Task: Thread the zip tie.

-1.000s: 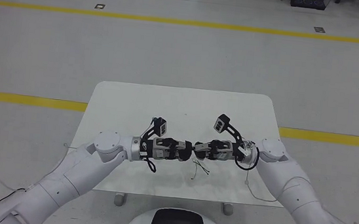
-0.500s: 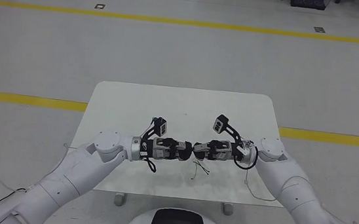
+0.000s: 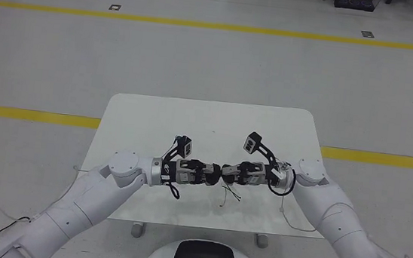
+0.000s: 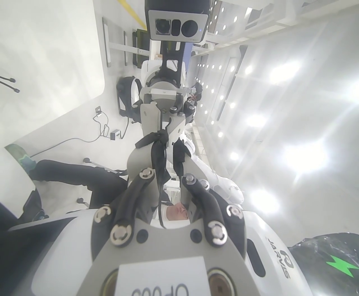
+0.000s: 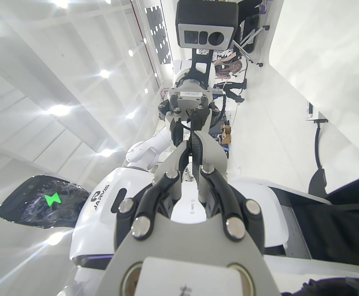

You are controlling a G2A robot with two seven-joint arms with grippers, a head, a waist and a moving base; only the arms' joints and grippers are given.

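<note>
Above the near middle of the surface (image 3: pixel 282 126), the left gripper (image 3: pixel 214 173) and right gripper (image 3: pixel 229 173) met tip to tip, each closed on the black zip tie (image 4: pixel 158 159) held off the surface, with loose ties (image 3: pixel 230 196) lying on it below them.

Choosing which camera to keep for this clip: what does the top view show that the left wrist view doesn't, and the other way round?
Top view's extra: the full outline of the table, which places the meeting point over its near half, about midway across. Left wrist view's extra: a close look at the black zip tie, its strap pinched in the left end effector. Shared: the left end effector and the right end effector meeting tip to tip, with the tie between them.
</note>
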